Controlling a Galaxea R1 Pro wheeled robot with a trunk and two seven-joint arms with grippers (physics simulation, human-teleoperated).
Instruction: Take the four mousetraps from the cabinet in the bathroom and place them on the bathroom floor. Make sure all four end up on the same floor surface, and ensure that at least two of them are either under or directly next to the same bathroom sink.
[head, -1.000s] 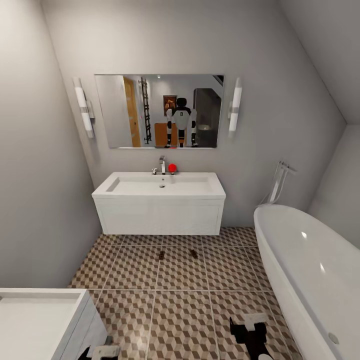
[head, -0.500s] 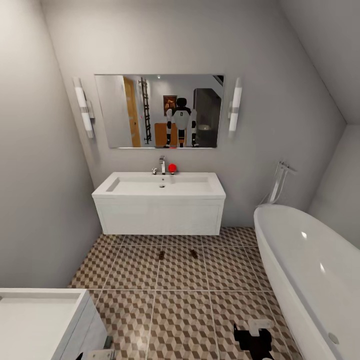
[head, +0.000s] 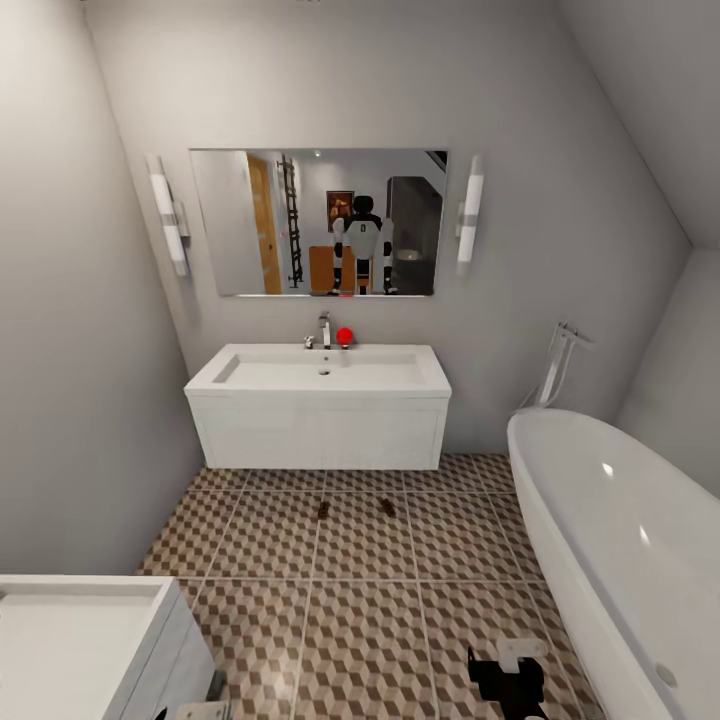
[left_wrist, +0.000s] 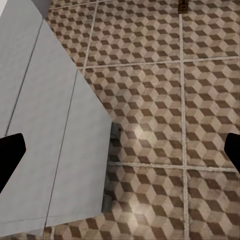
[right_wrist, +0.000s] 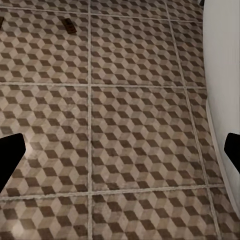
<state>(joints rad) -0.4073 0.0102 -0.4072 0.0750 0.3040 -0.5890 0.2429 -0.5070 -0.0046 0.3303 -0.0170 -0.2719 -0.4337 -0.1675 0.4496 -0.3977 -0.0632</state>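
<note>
Mousetraps come first: two of them lie flat on the bathroom floor, one beside the other, both in the row of tiles just in front of the sink, near its middle and apart from each other. The right wrist view shows one trap as a small tan board with dark parts, and a sliver of another at that picture's edge; the left wrist view catches one at the far edge of the tiles.

Judging by that, two traps look placed by the sink and the other two are not yet on this floor. The mirror reflects the robot and an orange-brown piece of furniture behind it, possibly the cabinet.

The right pincer hangs low over the tiles beside the bathtub, fingers wide apart with nothing between them. The left pincer sits at the corner of a white drawer unit, also spread open and empty.

A trap should be light and stiff, thin enough to slip. I would pinch it across the short width of the wooden board, clear of the metal parts, which may shift or snag.
</note>
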